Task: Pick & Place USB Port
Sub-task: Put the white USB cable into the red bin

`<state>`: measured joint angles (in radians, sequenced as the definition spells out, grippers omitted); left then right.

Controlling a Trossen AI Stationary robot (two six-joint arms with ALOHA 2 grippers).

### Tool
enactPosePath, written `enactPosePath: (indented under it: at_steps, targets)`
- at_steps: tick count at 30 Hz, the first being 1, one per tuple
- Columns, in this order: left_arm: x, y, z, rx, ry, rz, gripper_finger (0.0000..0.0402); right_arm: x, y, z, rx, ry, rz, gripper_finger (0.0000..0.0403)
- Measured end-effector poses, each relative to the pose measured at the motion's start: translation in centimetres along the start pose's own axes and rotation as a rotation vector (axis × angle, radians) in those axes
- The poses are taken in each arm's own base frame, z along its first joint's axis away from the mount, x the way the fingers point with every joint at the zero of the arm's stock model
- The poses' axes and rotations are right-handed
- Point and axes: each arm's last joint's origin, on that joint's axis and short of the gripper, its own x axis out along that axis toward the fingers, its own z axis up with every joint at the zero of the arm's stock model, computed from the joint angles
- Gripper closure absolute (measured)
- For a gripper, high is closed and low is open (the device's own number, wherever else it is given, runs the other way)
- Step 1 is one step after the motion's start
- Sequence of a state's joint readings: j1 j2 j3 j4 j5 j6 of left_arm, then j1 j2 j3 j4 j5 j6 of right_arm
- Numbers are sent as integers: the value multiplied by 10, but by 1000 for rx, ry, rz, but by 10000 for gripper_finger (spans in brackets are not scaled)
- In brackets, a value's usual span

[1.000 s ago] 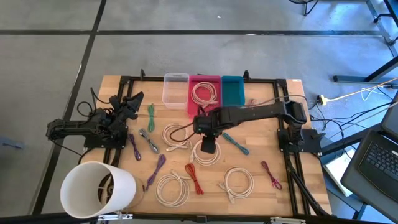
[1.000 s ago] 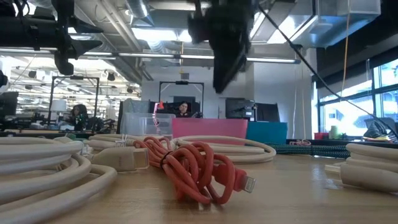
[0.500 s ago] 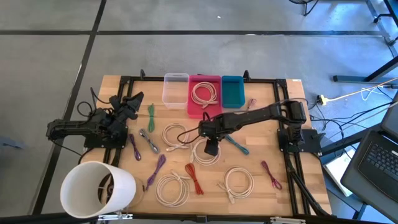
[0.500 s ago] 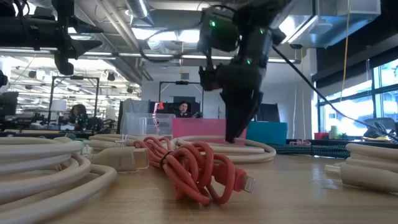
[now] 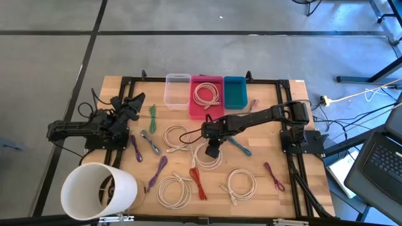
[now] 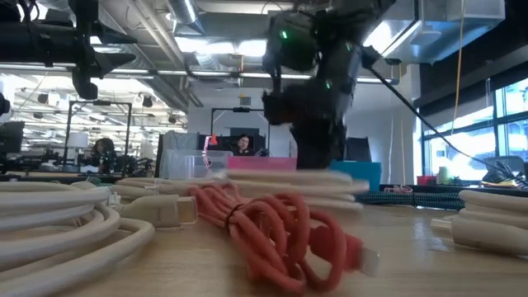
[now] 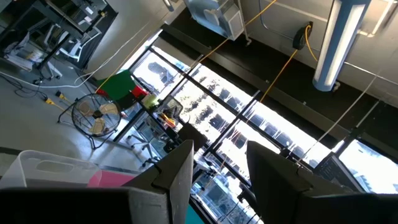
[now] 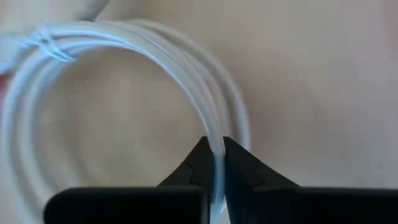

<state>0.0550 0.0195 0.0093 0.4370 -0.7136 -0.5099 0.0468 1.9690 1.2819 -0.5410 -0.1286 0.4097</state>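
Observation:
A white coiled cable point(image 5: 201, 159) lies mid-table, and my right gripper point(image 5: 212, 150) stands on it, shut on its strands. The right wrist view shows the coil point(image 8: 93, 43) arcing away from my right gripper point(image 8: 214, 146). In the low view my right gripper point(image 6: 318, 157) comes down behind a red cable point(image 6: 280, 235). A pink bin point(image 5: 206, 105) at the far edge holds another white coil. My left gripper point(image 5: 129, 107) waits open at the table's left, pointing up into the room point(image 7: 217, 180). My right gripper pinches the white coil's loop point(image 8: 214, 134) between its two fingers, coming from above and pointing down. The strands run out between the fingertips point(image 8: 200, 155). In the low view the coil's strands point(image 6: 280, 177) stand a little above the tabletop beside the gripper.
A clear bin point(image 5: 177, 91) and a teal bin point(image 5: 235, 91) flank the pink one. Other white coils point(image 5: 178, 136) point(image 5: 174, 190) point(image 5: 240, 183), a red cable point(image 5: 196, 182), purple, green and teal cables lie around. A white bucket point(image 5: 97, 191) sits at the near left corner.
My right gripper has come down from above the table onto the white coil. In the low view the coil's strands now sit higher than before, and the red cable in front has shifted toward the near edge.

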Motion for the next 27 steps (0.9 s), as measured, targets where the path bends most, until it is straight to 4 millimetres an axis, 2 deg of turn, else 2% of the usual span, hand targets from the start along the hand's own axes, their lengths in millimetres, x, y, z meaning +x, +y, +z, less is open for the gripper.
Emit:
enactPosePath:
  at_steps: [3,6,8,10,14,20,24,27]
  targets:
    - [0,0,0,0,0,0,258,-29,19,10,-28,28,33,388]
    - [0,0,0,0,0,0,258,-80,40,28,-129,-81,-29,388]
    - [0,0,0,0,0,0,258,-114,44,41,-167,-154,-102,388]
    - [0,0,0,0,0,0,258,-144,37,57,-164,-228,-164,388]
    - [0,0,0,0,0,0,258,-200,-1,88,-82,-373,-217,388]
    - [0,0,0,0,0,0,258,-265,-80,111,25,-542,-257,388]
    - [0,0,0,0,0,0,258,-285,-127,111,88,-577,-280,388]
    - [0,0,0,0,0,0,258,-280,-154,111,127,-544,-266,388]
